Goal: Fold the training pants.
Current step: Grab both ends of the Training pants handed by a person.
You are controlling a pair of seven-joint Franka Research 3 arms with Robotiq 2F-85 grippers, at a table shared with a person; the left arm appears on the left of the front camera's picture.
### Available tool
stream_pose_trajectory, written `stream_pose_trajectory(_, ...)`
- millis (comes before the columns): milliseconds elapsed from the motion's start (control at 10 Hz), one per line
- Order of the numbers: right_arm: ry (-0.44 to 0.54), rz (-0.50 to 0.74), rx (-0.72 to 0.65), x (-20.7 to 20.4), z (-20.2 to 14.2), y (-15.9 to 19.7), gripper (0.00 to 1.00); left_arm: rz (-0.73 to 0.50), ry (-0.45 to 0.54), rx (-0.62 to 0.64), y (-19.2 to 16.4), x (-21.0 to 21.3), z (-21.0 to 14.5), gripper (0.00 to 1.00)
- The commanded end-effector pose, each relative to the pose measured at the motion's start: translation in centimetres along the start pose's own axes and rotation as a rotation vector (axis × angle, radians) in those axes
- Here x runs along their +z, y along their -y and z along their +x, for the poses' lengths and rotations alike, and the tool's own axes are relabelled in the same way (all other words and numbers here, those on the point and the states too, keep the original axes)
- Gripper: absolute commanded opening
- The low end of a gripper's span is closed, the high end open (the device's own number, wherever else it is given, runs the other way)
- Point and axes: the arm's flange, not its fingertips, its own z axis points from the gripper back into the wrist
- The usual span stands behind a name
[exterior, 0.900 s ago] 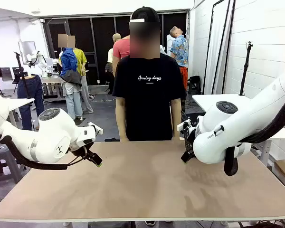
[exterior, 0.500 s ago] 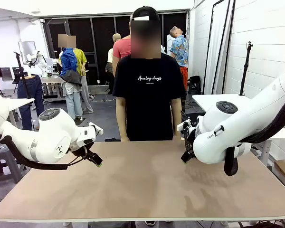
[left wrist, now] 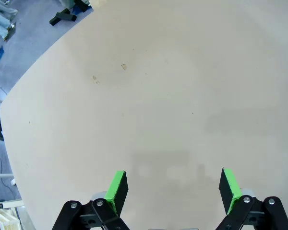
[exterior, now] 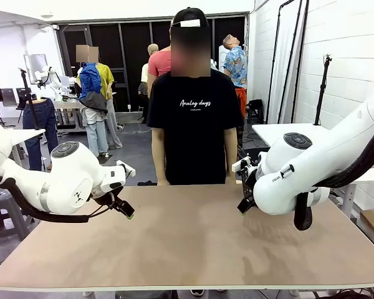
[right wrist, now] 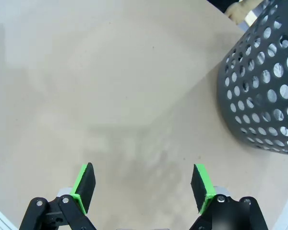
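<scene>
the table [exterior: 187,249] is a plain tan board. the left claw [left wrist: 173,184] hangs low over its left part, its green pads [left wrist: 117,187] spread wide with nothing between them, only bare board and the claw's own faint shadow below. from the front it [exterior: 126,210] points down and inward toward the middle, which looks like a ready pose, not a reach.

the right claw [right wrist: 143,184] mirrors it on the other side, also spread wide and holding nothing, tilted toward the centre [exterior: 242,207]. just beyond it stands a dark basket [right wrist: 259,86] with round holes in its wall, set on the far right part of the table. its inside is hidden from here.

where the training pants are i cannot tell. they may be in that basket or with the person [exterior: 193,118], who stands upright at the far edge, facing the arms. judging by the open claws parked apart with the middle left free, the fold has not begun, and the space between them seems kept for the cloth to be laid out.
</scene>
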Motion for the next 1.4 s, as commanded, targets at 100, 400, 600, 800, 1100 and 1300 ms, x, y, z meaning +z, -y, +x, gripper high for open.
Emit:
stream_pose_trajectory(100, 0.0, 0.0, -0.001, 0.0, 0.0, 0.0, 1.0, 0.001, 0.0, 0.002, -0.1, 0.0, 0.0, 1.0)
stream_pose_trajectory(400, 0.0, 0.0, -0.001, 0.0, 0.0, 0.0, 1.0, 0.001, 0.0, 0.002, -0.1, 0.0, 0.0, 1.0)
stream_pose_trajectory(600, 0.0, 0.0, 0.0, 0.0, 0.0, 0.0, 1.0, 0.0, 0.0, 0.0, 0.0, 0.0, 0.0, 1.0)
stream_pose_trajectory(800, -0.025, 0.069, -0.002, 2.2, 0.7, 0.1, 1.0, 0.008, 0.023, 0.008, 0.2, 2.4, 0.5, 1.0)
stream_pose_trajectory(1100, -0.055, 0.118, 0.024, 7.3, 2.5, 0.5, 1.0, -0.02, -0.039, 0.03, 0.6, 6.3, 2.2, 1.0)
stream_pose_trajectory(1300, -0.023, 0.119, 0.053, 10.2, 3.7, 0.5, 1.0, -0.016, -0.053, 0.023, 0.7, 8.9, 3.4, 1.0)
